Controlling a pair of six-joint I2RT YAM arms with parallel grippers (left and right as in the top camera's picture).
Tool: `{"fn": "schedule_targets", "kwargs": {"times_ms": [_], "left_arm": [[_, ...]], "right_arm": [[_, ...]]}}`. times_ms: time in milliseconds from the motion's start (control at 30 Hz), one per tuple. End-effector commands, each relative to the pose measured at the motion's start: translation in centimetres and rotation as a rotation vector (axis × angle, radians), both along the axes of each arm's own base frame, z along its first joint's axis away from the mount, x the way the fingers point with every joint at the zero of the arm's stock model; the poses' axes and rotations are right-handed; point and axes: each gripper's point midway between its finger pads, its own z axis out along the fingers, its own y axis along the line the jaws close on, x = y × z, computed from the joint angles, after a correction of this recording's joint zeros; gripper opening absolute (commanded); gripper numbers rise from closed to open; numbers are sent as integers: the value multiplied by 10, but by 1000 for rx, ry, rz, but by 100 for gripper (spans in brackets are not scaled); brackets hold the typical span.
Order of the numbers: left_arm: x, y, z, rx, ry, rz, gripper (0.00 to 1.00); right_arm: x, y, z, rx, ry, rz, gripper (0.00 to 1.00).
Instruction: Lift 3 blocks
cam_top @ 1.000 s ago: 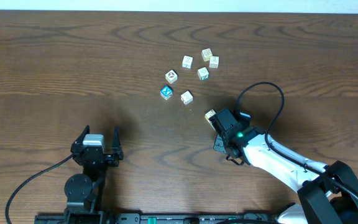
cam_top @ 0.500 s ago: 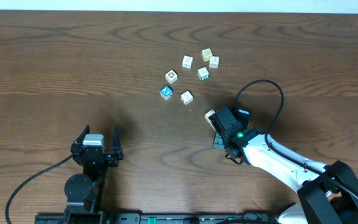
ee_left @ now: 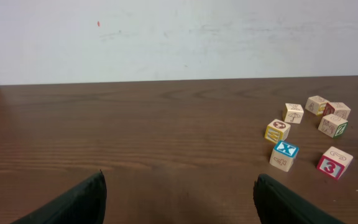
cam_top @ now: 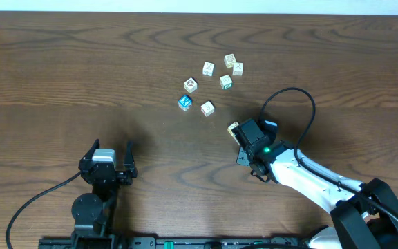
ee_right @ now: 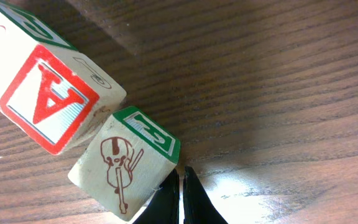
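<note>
You're at what looks like a robotics lab bench: a bare wood-grain table (cam_top: 61,62) against a plain white wall (ee_left: 179,37), a left arm (cam_top: 95,190) and a right arm (cam_top: 309,181) at its near edge, a loose black cable (cam_top: 292,90), scattered alphabet blocks (cam_top: 208,68).

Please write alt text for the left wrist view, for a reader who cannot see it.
Seven small alphabet blocks cluster at the right of a brown wooden table, below a white wall. The left gripper's dark fingers frame the bottom edge, wide open and empty.

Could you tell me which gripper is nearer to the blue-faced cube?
Right. The right gripper is close, down-right of the blue-faced cube in the overhead view; the left gripper is farther, down-left.
</note>
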Motion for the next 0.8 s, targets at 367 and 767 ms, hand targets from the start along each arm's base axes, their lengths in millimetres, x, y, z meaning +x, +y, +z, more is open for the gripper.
{"fn": "schedule_targets", "kwargs": {"times_ms": [367,767], "left_arm": [[-1,3,-15,-8,50,16,76],[-1,3,-15,-8,50,16,76]], "right_arm": [[-17,2,-8,-17,63,29,1],[-23,28,-6,-9,28,121,1]]}}
